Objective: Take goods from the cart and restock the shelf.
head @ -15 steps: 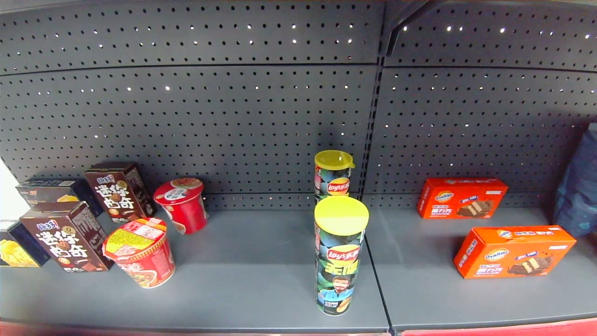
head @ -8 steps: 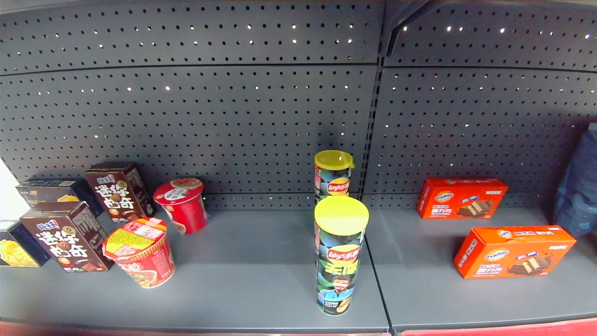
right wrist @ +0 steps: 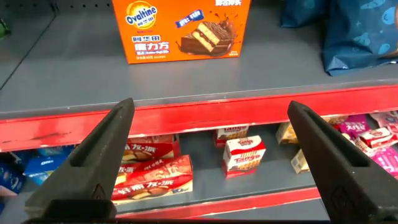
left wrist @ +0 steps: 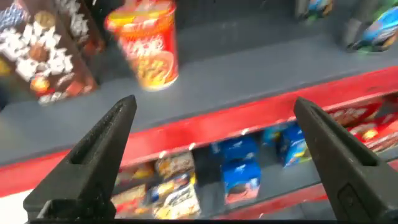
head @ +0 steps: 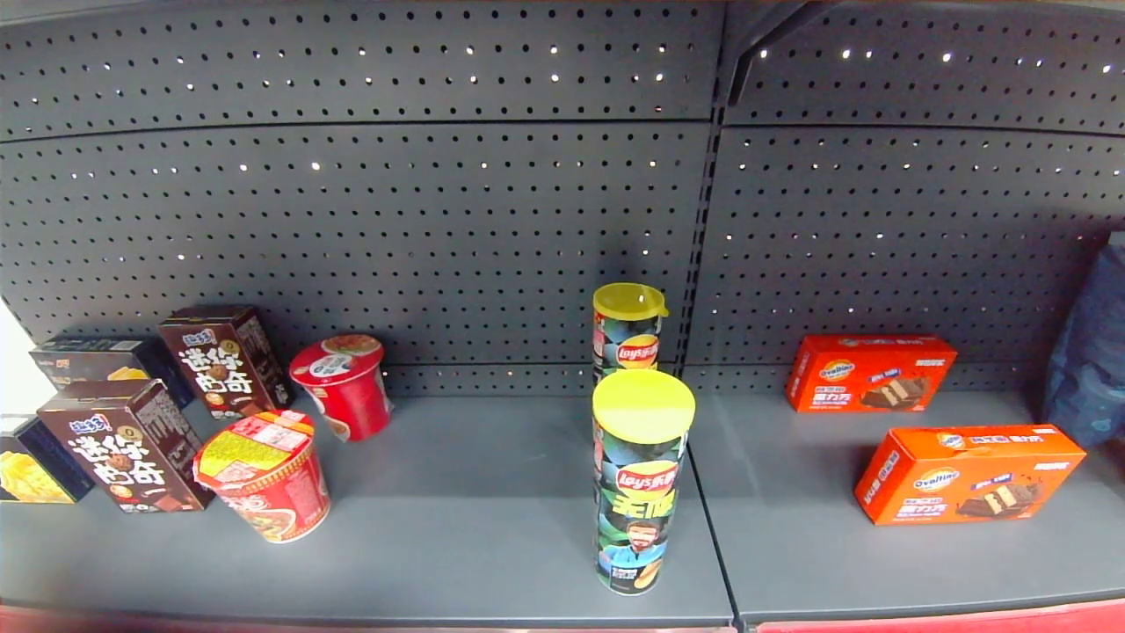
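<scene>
The left gripper [left wrist: 214, 104] and right gripper [right wrist: 211, 106] are held wide open, empty, before the shelf [left wrist: 249, 68]. 1 noodle cup [left wrist: 144, 43] is seen beyond the left, 1 orange box [right wrist: 180, 28] beyond the right.

The left gripper [left wrist: 214, 101], its dark fingers [left wrist: 102, 146] spread wide, hangs before the red front edge [left wrist: 261, 113] of a grey shelf [left wrist: 249, 68] carrying a red noodle cup [left wrist: 146, 43] beside brown boxes [left wrist: 43, 53], blue packets [left wrist: 239, 168] on the tier below.

The rear chip can [head: 627, 330] is half hidden behind the front chip can [head: 643, 479]; the blue bag [head: 1094, 352] on my right is cut off by the edge; from my left wrist the noodle cup [left wrist: 146, 43] and lower-shelf packets [left wrist: 239, 174] are blurred.
</scene>
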Robot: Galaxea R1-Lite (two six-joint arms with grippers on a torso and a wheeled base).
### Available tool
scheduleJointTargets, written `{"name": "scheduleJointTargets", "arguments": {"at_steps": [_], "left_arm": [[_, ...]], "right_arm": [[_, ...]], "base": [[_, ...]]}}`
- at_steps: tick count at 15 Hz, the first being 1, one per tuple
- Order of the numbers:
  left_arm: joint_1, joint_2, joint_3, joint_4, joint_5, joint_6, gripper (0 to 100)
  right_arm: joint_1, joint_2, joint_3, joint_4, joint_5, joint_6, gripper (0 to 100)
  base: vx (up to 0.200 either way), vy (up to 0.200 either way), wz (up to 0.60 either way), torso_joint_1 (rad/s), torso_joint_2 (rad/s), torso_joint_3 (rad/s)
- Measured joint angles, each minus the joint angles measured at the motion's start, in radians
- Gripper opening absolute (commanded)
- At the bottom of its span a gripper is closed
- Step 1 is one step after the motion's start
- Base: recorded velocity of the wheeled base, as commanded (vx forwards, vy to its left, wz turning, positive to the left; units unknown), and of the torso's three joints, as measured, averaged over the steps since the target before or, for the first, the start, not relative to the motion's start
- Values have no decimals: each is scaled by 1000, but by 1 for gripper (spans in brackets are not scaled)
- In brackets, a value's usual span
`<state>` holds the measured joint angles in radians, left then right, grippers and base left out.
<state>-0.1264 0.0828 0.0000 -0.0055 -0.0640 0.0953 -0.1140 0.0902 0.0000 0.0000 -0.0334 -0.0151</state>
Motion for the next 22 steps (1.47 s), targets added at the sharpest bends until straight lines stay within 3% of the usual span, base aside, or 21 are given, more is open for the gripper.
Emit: {"name": "scheduleJointTargets", "arguments": {"at_steps": [1,2,5,6,10,13,22], "left_arm": [[0,0,0,8,58,-14,100],[0,0,0,9,76,-30,100],[0,1,0,9,79,-91,100],[0,1,0,9,79,-98,100],[0,2,-2,11,74,-94,100],[0,2,-2,9,79,-94,100],[3,4,0,13,84,-97,100]], "right_arm": [[0,0,0,0,0,0,100],[0,0,0,0,0,0,100],[1,0,0,0,0,0,100],[1,0,0,0,0,0,100],[11,0,0,0,-1,0,100],[123,-13,-1,1,-1,0,100],[114,-83,0,0,-6,5,100]], "base": [[0,0,0,0,0,0],[0,0,0,0,0,0],[0,0,0,0,0,0],[0,0,0,0,0,0],[0,0,0,0,0,0],[0,0,0,0,0,0],[0,0,0,0,0,0]]}}
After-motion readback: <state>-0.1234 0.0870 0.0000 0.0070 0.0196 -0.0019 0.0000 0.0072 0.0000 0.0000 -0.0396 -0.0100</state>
